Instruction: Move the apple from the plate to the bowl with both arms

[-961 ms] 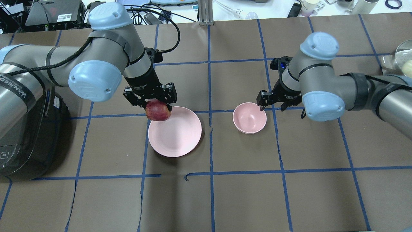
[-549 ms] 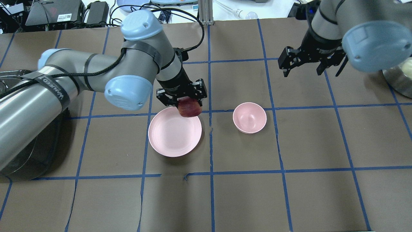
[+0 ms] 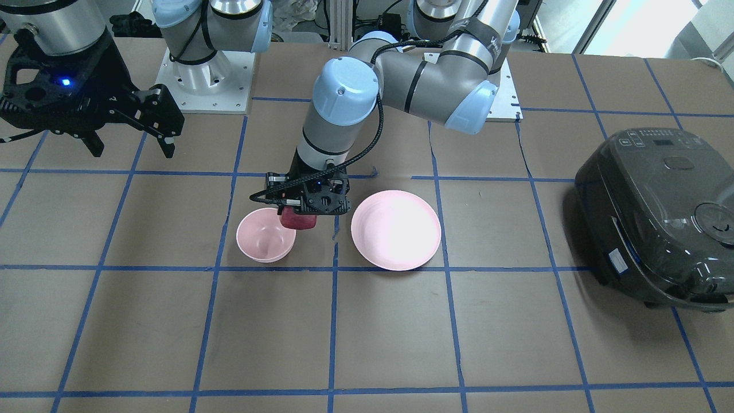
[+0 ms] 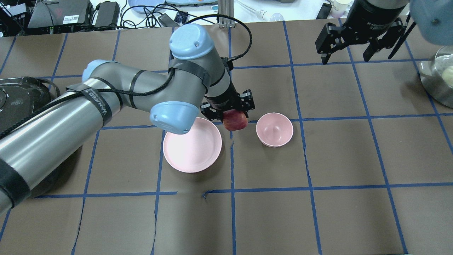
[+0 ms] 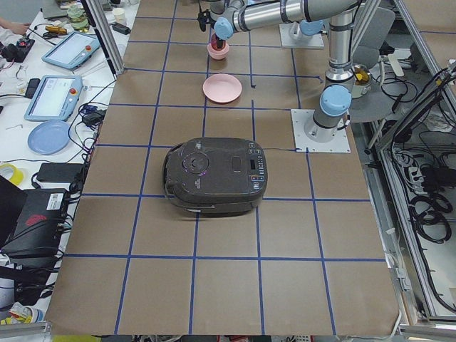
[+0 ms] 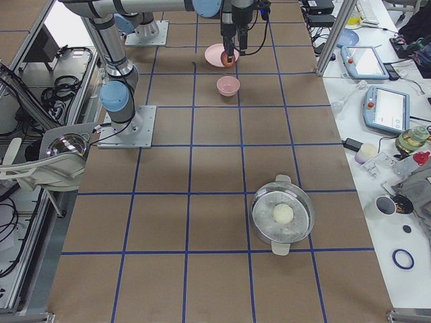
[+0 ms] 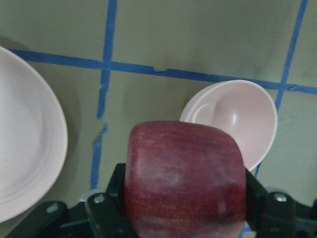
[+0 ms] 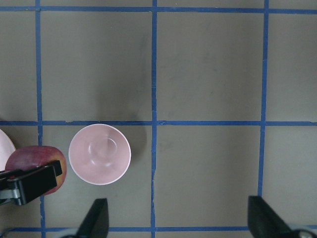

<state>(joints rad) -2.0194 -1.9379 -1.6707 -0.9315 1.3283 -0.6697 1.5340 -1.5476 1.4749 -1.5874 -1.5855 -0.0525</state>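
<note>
Swept the left arm on across since half a second earlier, left gripper (image 4: 229, 110) clamped on the apple (image 4: 235, 121). Pulled the right gripper (image 4: 346, 56) further back toward the far edge, fingers spread, nothing held. Left the plate (image 4: 192, 144) bare; had overlapped its rim before. Hadn't reached the bowl (image 4: 274, 129) yet — hung in the gap between the two dishes, just beside the bowl's rim. Looked mostly done: a small shift over the bowl, then release.

The black two-finger left gripper (image 4: 230, 111) is clamped on a small dark red apple (image 4: 235, 121); the right gripper (image 4: 345, 53) is held high, fingers spread.
</note>
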